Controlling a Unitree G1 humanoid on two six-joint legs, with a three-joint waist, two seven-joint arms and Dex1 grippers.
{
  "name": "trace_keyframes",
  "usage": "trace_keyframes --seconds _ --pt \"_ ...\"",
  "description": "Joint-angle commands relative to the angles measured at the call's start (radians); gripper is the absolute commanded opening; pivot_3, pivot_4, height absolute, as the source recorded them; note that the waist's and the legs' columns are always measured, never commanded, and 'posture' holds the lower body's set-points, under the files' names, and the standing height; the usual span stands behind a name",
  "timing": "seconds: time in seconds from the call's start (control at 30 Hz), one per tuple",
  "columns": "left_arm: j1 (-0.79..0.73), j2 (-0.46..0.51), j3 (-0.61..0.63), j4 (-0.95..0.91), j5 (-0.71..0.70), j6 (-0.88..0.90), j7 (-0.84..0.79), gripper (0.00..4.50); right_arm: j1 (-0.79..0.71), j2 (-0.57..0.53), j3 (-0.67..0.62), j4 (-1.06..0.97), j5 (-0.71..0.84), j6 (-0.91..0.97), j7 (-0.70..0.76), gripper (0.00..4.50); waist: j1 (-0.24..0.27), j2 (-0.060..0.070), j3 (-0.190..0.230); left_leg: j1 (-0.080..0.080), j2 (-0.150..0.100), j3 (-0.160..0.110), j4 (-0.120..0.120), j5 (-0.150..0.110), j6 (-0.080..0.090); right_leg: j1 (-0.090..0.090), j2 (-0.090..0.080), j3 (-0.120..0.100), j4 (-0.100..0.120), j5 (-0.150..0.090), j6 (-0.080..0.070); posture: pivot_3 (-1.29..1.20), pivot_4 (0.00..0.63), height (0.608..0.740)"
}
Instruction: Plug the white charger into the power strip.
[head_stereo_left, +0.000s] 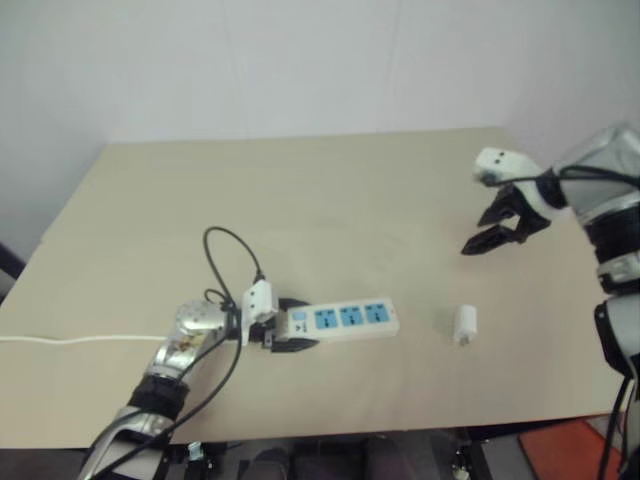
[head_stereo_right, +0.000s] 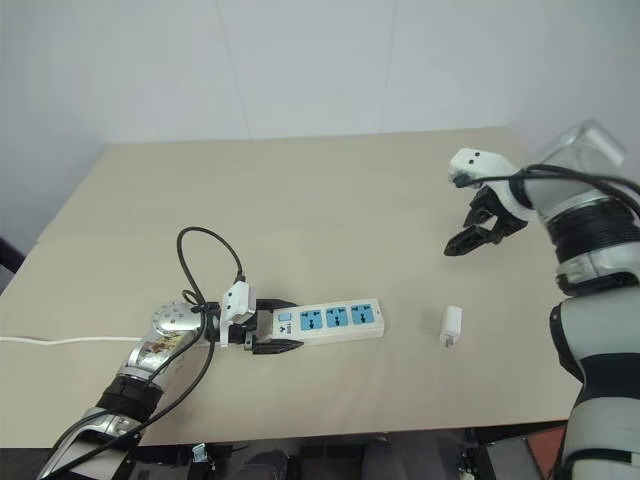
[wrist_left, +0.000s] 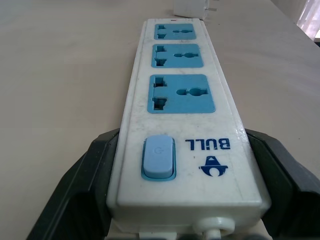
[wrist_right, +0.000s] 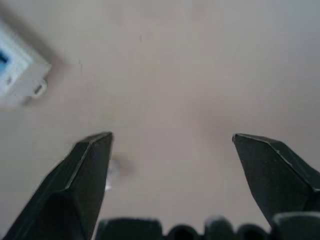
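Table (head_stereo_left: 330, 180) with one power strip (head_stereo_left: 345, 318), three blue outlets, one white charger (head_stereo_left: 465, 324), left jaws pinching strip, right jaws spread.

Power strip (head_stereo_left: 345, 319): long narrow white plastic bar lying flat on the beige table, toward its near edge, with three blue outlet faces in a row, all unoccupied, a pale blue switch and a blue "BULL" mark at its left end, where a thin white cord leaves toward the table's left edge. White charger (head_stereo_left: 465, 324): small white boxy plug adapter lying on its side on the table, apart from the strip, just beyond its right end, not plugged in.
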Motion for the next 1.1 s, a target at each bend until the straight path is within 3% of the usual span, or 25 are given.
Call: trace_keyframes --seconds 0.03,0.23,0.33,0.47,0.57,0.9,1.1 --pt "0.029 0.016 -0.005 0.004 0.020 0.017 0.006 3.29 -0.097 -0.005 0.140 -0.041 0.061 0.411 0.011 4.48 0.002 0.000 0.000 -0.002 -0.001 0.000 0.001 0.000 0.000 -0.003 -0.001 0.000 0.002 0.000 0.000 0.00 0.150 0.740" --pt "0.070 0.019 -0.001 -0.033 0.014 0.033 0.025 3.29 -0.189 0.064 0.284 0.192 0.164 0.479 -0.070 4.48 -0.002 0.000 0.000 -0.002 -0.002 0.000 0.000 0.000 0.000 -0.003 -0.001 -0.001 0.002 0.000 0.000 0.00 0.150 0.740" --pt "0.092 0.026 0.001 -0.054 0.013 0.037 0.028 3.29 -0.261 0.228 0.285 0.563 0.161 0.479 -0.143 4.48 -0.013 0.000 0.000 0.000 -0.002 0.000 0.000 0.000 0.000 -0.002 -0.001 -0.001 0.002 0.000 0.000 0.00 0.150 0.740" --pt "0.103 0.026 0.002 -0.066 0.013 0.048 0.035 3.29 -0.405 0.473 0.102 1.145 0.101 0.459 -0.350 4.48 -0.022 0.001 -0.001 0.001 -0.002 0.001 -0.002 0.001 -0.002 -0.004 -0.001 0.001 0.005 0.000 0.000 0.00 0.150 0.740" --pt "0.104 0.024 -0.001 -0.069 0.015 0.051 0.037 3.29 -0.493 0.545 0.005 1.458 0.115 0.329 -0.485 4.48 -0.018 0.001 -0.002 0.001 -0.002 0.001 -0.002 0.001 -0.003 -0.003 -0.001 0.000 0.009 0.000 0.000 0.00 0.150 0.740" --pt "0.104 0.024 -0.006 -0.074 0.015 0.055 0.042 3.29 -0.479 0.461 -0.258 1.495 0.179 0.246 -0.819 4.48 -0.014 0.001 -0.003 0.003 -0.004 0.001 -0.001 0.001 -0.002 0.000 -0.002 0.001 0.008 0.000 0.001 0.00 0.150 0.740" --pt "0.103 0.028 -0.001 -0.078 0.013 0.059 0.040 3.29 -0.477 0.426 -0.381 1.495 0.203 0.216 -0.947 4.48 -0.015 0.000 -0.003 0.003 -0.004 0.001 -0.001 0.001 -0.002 0.001 -0.002 0.001 0.009 0.000 0.001 0.00 0.150 0.740"
